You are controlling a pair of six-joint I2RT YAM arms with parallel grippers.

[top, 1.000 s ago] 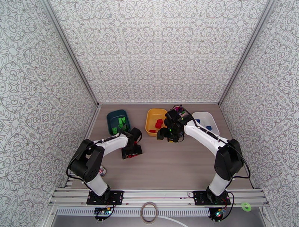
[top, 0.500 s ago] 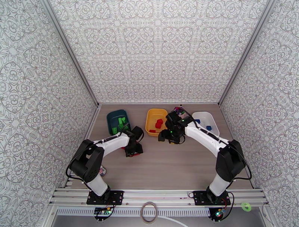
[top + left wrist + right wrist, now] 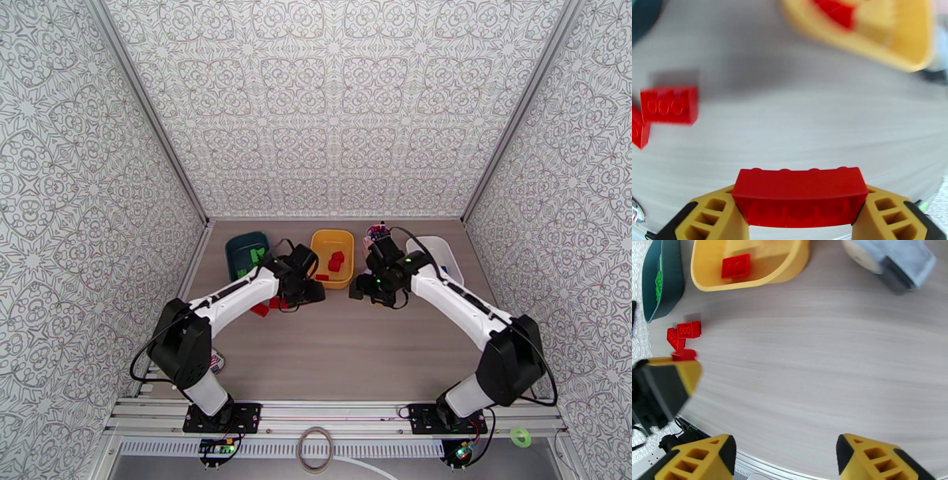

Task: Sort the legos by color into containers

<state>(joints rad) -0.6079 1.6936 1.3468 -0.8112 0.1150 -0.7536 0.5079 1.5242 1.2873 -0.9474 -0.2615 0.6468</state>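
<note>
Left gripper (image 3: 800, 209): clamped on long red studded plastic brick (image 3: 800, 189)
Right gripper (image 3: 784, 455): jaws apart, empty
Around: shallow yellow plastic tub (image 3: 884, 47) ahead, two loose red bricks (image 3: 669, 105) leftward

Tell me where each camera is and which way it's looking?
Top external: above and behind, looking down at the table; left arm and right arm show.
Left wrist: on the left arm, facing the yellow tub; left gripper clamps a red brick.
Right wrist: on the right arm, looking down at the table; right gripper open.
Shared: both wrist views catch the yellow tub and loose red bricks.
</note>
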